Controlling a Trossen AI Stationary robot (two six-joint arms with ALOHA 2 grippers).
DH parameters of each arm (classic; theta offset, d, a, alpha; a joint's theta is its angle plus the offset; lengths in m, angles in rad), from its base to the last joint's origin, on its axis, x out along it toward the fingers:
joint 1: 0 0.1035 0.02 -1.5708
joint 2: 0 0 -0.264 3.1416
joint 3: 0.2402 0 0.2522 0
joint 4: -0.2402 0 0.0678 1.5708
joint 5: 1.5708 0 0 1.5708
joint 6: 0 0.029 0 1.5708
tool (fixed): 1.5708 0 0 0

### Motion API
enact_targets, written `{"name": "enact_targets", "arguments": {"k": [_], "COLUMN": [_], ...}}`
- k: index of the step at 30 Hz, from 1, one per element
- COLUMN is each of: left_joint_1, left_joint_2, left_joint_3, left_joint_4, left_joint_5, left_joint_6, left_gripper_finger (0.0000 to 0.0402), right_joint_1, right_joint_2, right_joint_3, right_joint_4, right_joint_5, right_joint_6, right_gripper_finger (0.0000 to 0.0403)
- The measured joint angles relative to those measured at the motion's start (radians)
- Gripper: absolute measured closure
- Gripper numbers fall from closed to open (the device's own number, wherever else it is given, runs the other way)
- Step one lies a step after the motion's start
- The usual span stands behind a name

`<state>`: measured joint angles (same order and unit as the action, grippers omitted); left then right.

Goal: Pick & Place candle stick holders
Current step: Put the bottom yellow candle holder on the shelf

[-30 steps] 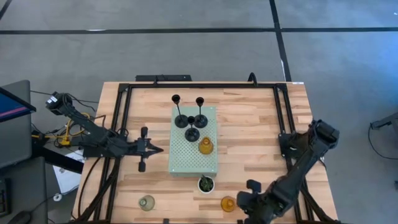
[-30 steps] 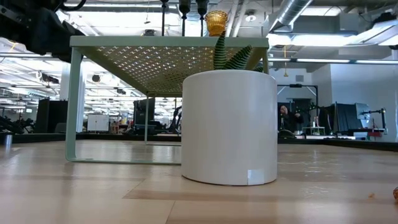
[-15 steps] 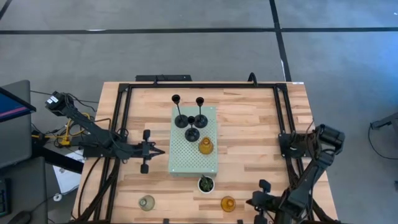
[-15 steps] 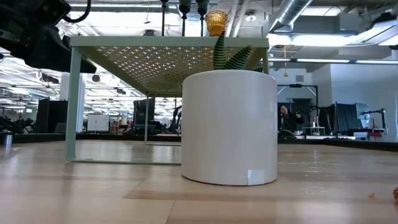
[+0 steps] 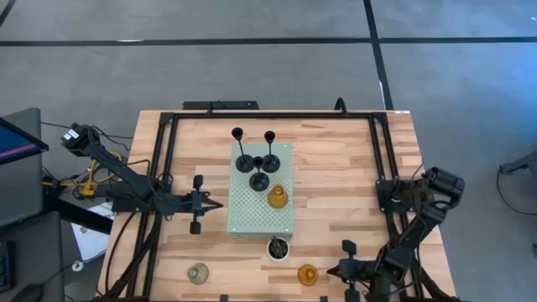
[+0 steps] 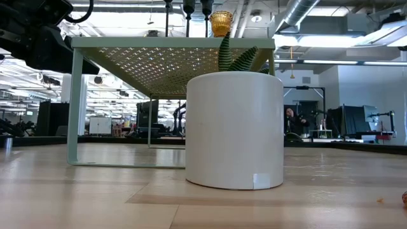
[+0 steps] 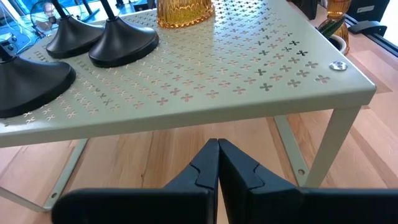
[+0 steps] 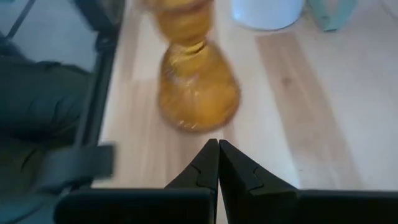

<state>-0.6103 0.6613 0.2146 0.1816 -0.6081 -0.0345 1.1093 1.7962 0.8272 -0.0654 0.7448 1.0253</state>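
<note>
3 black round-base candle stick holders (image 5: 256,161) + 1 squat amber glass holder (image 5: 278,198) on pale green perforated board (image 5: 252,214), table centre. 2nd amber glass holder (image 5: 308,274) and clear-grey glass holder (image 5: 198,273) at near table edge. Left tool (image 5: 216,204) fingers together beside board; right tool (image 5: 331,271) fingers together, empty, just beside 2nd amber.
</note>
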Motion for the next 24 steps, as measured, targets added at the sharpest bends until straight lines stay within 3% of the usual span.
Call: {"name": "enact_targets", "arguments": {"k": [4,8,14,20,24], "left_joint_1": [0.000,0.000,0.000,0.000,0.000], "left_joint_2": [0.000,0.000,0.000,0.000,0.000], "left_joint_3": [0.000,0.000,0.000,0.000,0.000], "left_joint_4": [0.004,0.008,0.014,0.014,0.014], "left_joint_5": [0.000,0.000,0.000,0.000,0.000], "left_joint_6": [0.000,0.000,0.000,0.000,0.000], "left_gripper_finger": [0.0394,0.0394,0.0394,0.0394,0.0394], "right_joint_1": [-0.047,-0.087,-0.109,-0.109,-0.124], "right_joint_2": [0.000,-0.001,-0.001,-0.001,-0.001], "right_joint_3": [0.000,0.000,0.000,0.000,0.000], "right_joint_4": [0.002,0.051,0.084,0.134,0.179], "right_joint_5": [-0.009,-0.041,-0.147,-0.146,-0.125], "right_joint_6": [-0.001,-0.004,-0.007,-0.069,-0.091], "right_gripper_finger": [0.0397,0.0363,0.0262,0.0152,0.0116]}}
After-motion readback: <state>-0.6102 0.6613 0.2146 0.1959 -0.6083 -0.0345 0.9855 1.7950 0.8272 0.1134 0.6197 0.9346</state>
